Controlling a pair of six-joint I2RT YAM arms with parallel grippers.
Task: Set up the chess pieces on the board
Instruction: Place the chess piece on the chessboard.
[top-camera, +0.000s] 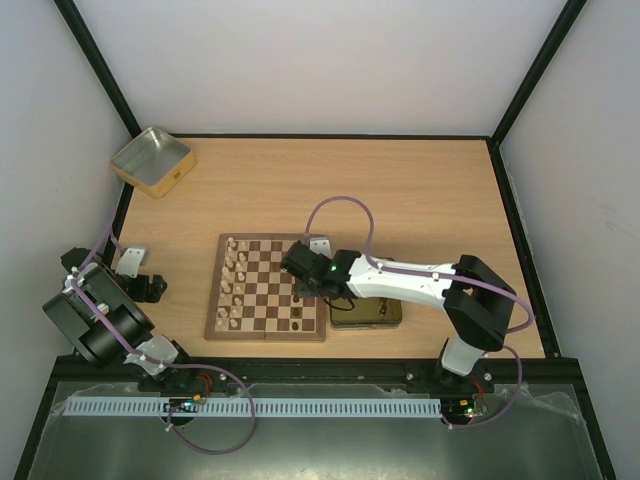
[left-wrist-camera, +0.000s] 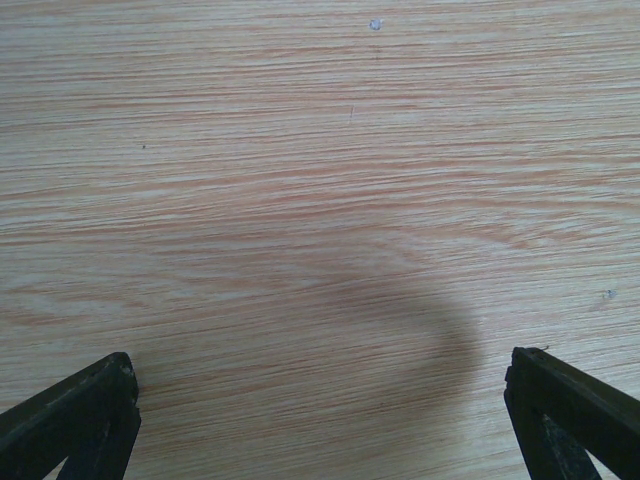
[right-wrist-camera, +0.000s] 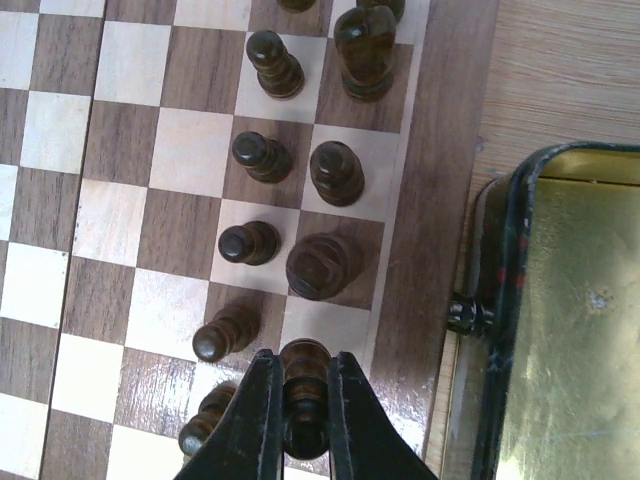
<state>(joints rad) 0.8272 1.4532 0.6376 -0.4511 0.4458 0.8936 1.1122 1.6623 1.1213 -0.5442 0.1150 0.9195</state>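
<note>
right tool (right-wrist-camera: 303, 375) clamps dark piece (right-wrist-camera: 305, 352) at board (right-wrist-camera: 440, 150) edge

A robotics lab cell; plain white panels (top-camera: 300, 60) in a black frame (top-camera: 102, 75) box in a wood-grain table (top-camera: 420, 190). A left arm (top-camera: 100, 320) and a right arm (top-camera: 400, 282), trailing purple cables, stand bolted at its near edge; a white slotted strip (top-camera: 300, 408) runs between their bases.

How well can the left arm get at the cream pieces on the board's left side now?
Probably yes. The left gripper hangs open over bare table, the cream pieces stand on the board side nearest it, and the right gripper holds a dark piece at the opposite edge.
</note>
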